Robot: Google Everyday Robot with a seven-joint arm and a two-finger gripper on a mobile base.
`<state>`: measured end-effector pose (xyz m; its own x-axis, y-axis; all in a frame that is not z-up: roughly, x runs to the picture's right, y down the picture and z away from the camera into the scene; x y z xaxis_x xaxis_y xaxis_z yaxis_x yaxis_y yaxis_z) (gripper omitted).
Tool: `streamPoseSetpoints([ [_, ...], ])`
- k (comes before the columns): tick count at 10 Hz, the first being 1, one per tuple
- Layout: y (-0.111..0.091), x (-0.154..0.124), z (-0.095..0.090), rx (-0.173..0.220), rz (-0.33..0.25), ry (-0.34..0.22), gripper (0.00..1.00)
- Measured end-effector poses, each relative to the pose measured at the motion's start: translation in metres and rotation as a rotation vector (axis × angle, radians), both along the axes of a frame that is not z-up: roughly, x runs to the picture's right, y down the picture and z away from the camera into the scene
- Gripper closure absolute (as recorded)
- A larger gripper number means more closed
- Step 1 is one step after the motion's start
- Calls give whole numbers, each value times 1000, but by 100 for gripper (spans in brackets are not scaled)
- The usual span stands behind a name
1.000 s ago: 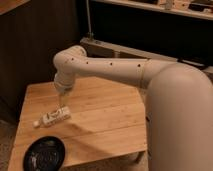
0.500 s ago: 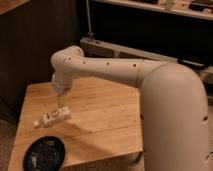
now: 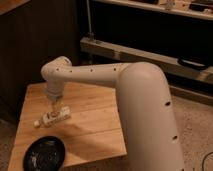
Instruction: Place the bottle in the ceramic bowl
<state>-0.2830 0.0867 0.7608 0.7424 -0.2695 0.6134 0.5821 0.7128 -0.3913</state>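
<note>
Wooden table (image 3: 95, 125) at lower left carries the bottle (image 3: 45, 120) lying flat, the gripper (image 3: 56, 108) right over it, its hold impossible to tell, so centre on the body before lifting toward the ceramic bowl (image 3: 46, 154).

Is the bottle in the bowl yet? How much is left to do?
Not yet. Done so far: the gripper is above the bottle, which lies on its side on the wooden table. In hand: coming down to it or gripping it, impossible to tell which. Left: grip it if it isn't held already, lift it, carry it to the ceramic bowl at the table's near corner, and set it inside.
</note>
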Motion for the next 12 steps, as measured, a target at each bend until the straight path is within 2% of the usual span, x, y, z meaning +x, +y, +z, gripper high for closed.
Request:
streamPoseSetpoints([
  [2,21,-8,21,-25,-27,10,35],
  [5,34,-15,41,-38,-36,23,35],
  [8,39,-17,57,-36,-6,32,35],
  [12,50,-28,68,-44,37,6,35],
])
